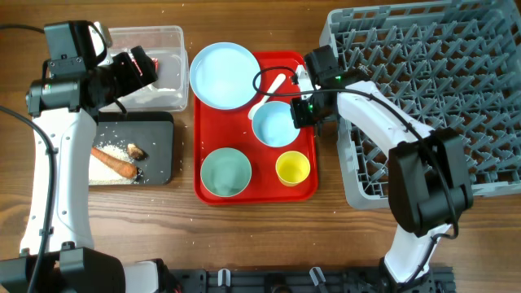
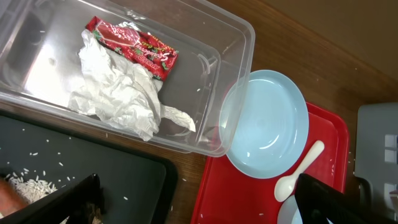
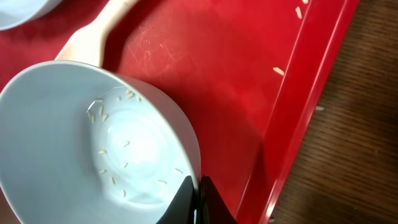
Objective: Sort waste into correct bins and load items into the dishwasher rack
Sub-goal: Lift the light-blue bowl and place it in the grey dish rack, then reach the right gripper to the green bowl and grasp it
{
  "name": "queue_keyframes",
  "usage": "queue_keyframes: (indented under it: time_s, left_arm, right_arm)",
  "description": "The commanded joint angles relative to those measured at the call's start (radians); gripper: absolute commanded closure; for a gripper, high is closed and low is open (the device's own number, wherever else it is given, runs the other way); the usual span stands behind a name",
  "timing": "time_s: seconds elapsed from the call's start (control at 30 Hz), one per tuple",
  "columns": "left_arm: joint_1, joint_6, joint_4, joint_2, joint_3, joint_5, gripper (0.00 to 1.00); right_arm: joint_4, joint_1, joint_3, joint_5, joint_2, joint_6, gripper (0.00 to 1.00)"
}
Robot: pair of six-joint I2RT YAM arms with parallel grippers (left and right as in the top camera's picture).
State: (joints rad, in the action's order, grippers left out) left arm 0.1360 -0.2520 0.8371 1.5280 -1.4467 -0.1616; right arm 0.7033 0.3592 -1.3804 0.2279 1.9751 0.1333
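Right pincer (image 3: pixel 196 198): clamped on white bowl (image 3: pixel 74 143) rim; rice grains (image 3: pixel 102 114) inside.
Left pincer (image 2: pixel 198 186): wide, above clear tub (image 2: pixel 239 56).

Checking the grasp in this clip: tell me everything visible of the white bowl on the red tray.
The white bowl is round, smooth and glossy, like plastic or ceramic, and stands upright on the red tray. A few rice grains cling inside; otherwise it is empty. The right gripper pinches its rim, one finger inside, one outside. The white spoon lies by its far rim.
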Motion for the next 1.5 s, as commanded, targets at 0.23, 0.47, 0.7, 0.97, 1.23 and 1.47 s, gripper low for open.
queue_keyframes:
  time_s: [0.23,0.47,0.7,0.97,1.23,1.47]
  left_arm:
    - [0.005,0.002,-0.003,0.010,-0.011,0.003,0.00]
    - [0.005,0.002,-0.003,0.010,-0.011,0.003,0.00]
    - [0.005,0.002,-0.003,0.010,-0.011,0.003,0.00]
    - [0.005,0.002,-0.003,0.010,-0.011,0.003,0.00]
    - [0.005,0.002,-0.003,0.010,-0.011,0.003,0.00]
    - [0.005,0.002,-0.003,0.010,-0.011,0.003,0.00]
  right_arm:
    - [0.128,-0.064,-0.264,-0.388,-0.296,0.024,0.96]
    - [0.180,-0.066,-0.263,-0.381,-0.309,-0.029,0.96]
    - [0.015,-0.068,-0.263,-0.903,-0.309,-0.053,0.96]
    - [-0.510,-0.148,-0.262,-1.313,-0.048,-0.743,0.96]
    - [-0.530,-0.079,-0.261,-1.306,0.123,-0.841,0.96]
    - [-0.488,-0.054,-0.261,-1.340,0.175,-0.841,0.96]
